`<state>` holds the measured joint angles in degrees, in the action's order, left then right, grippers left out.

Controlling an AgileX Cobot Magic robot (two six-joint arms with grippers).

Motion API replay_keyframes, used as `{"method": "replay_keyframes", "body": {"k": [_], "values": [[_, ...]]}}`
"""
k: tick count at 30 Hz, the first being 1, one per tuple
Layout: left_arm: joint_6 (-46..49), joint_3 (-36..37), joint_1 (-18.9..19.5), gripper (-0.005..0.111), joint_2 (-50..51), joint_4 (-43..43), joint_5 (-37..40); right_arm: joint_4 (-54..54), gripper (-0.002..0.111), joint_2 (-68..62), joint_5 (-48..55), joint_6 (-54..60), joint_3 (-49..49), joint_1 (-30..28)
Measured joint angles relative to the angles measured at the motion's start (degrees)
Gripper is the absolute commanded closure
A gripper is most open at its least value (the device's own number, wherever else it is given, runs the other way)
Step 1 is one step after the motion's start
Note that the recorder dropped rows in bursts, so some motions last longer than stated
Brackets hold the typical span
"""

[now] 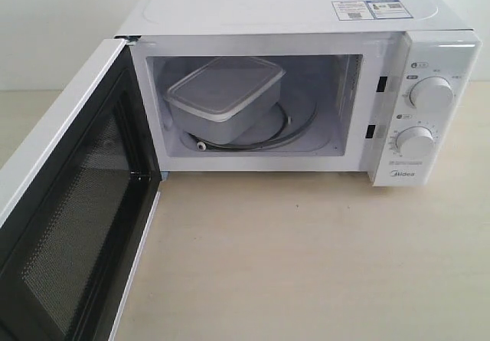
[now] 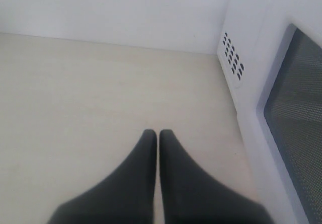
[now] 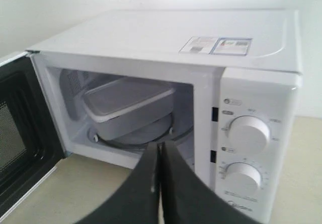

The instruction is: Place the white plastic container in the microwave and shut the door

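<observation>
The white plastic container [image 1: 223, 96] sits tilted on the glass turntable [image 1: 295, 126] inside the white microwave [image 1: 438, 57]; the right wrist view shows the container [image 3: 126, 107] there too. The door [image 1: 73, 226] stands wide open at the left, its dark mesh window facing inward. My right gripper [image 3: 159, 146] is shut and empty, in front of the microwave's opening. My left gripper [image 2: 157, 133] is shut and empty above the table, beside the outer face of the door [image 2: 294, 113]. Neither gripper shows in the exterior view.
A pale wooden table [image 1: 306, 264] spreads in front of the microwave. Two round dials [image 1: 430, 93] are on the right panel. The microwave's side wall with vent holes [image 2: 232, 59] stands close to my left gripper. A white wall stands behind.
</observation>
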<state>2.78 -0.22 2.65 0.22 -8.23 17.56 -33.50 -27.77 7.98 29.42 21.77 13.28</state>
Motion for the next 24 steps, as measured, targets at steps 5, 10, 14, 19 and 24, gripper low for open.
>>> {"method": "replay_keyframes", "body": {"k": [5,10,14,19,24], "values": [[0.00,0.00,0.00,0.102,0.00,0.00,0.00,0.11,0.109,21.57,0.00,0.44,-12.49,-4.51],[0.00,0.00,0.00,0.102,0.00,0.00,0.00,2.00,0.109,27.35,2.36,0.58,-21.37,-4.76],[0.00,0.00,0.00,0.102,0.00,0.00,0.11,4.54,0.109,27.47,8.42,0.58,-21.60,-5.99],[0.00,0.00,0.00,0.102,0.00,0.00,0.11,4.75,0.109,27.47,12.25,-2.25,-21.75,-5.99],[0.00,0.00,0.00,0.102,0.00,0.00,0.11,4.83,0.109,27.47,13.19,-2.83,-21.75,-6.07]]}}
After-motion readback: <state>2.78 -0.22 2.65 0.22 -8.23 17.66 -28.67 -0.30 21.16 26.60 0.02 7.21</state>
